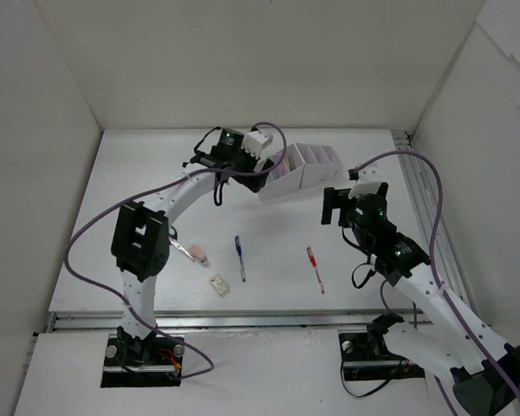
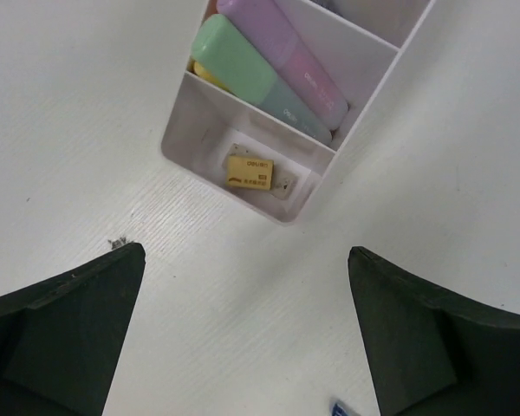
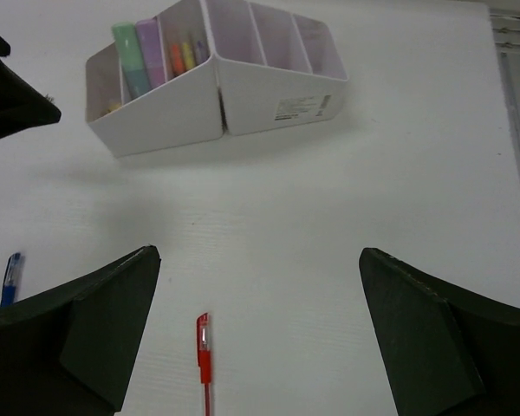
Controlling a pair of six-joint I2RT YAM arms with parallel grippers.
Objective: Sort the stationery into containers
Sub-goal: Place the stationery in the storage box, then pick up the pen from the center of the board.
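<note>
High rear overview, wrist cameras downward, all sharing organizer (image 1: 305, 179)

Right gripper (image 3: 258, 256): jaws stood wide apart, dark at both lower corners. Red pen (image 3: 204, 347) lay on the white counter (image 3: 373, 191) between them, cut off by the bottom edge. Blue pen (image 3: 10, 277) lay at the left edge. Organizer (image 3: 165, 117) sat farther off, tilted, label (image 3: 299, 107) on one wall. Green marker (image 3: 126, 52) and lilac marker (image 3: 149, 48) shared one compartment; small orange marker (image 3: 178, 59) and yellow marker (image 3: 189, 54) stood next door. Dark shape (image 3: 9, 87) at upper left, unidentified.
</note>
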